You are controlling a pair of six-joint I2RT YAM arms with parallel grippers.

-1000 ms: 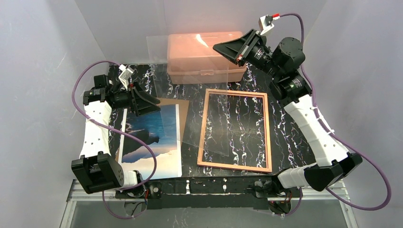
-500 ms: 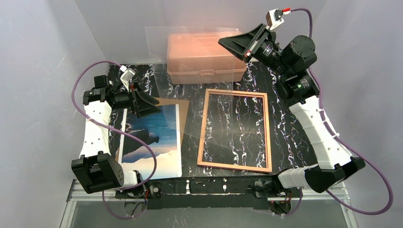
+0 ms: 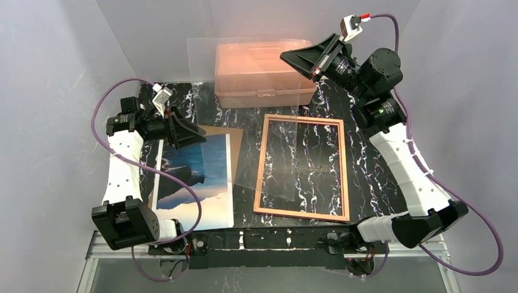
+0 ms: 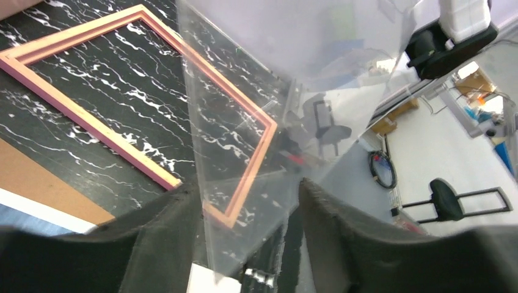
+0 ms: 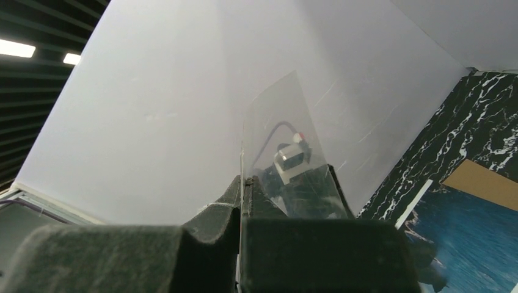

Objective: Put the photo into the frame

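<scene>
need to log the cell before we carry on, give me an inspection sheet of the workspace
surface: black marbled table.
job's things: photo face up on a brown board, left; frame flat and empty, to its right; clear pane lifted, tilted.
clutter: pink box at the rear.
grippers: right gripper shut on the pane's edge; left gripper open, pane between its fingers.
cables: purple cables loop from each arm; the left one crosses the photo.
surroundings: white walls on three sides.

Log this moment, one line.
right gripper shut on clear rectangular pane; left gripper open around it; pink rectangular frame empty; blue sea photo outside
</scene>
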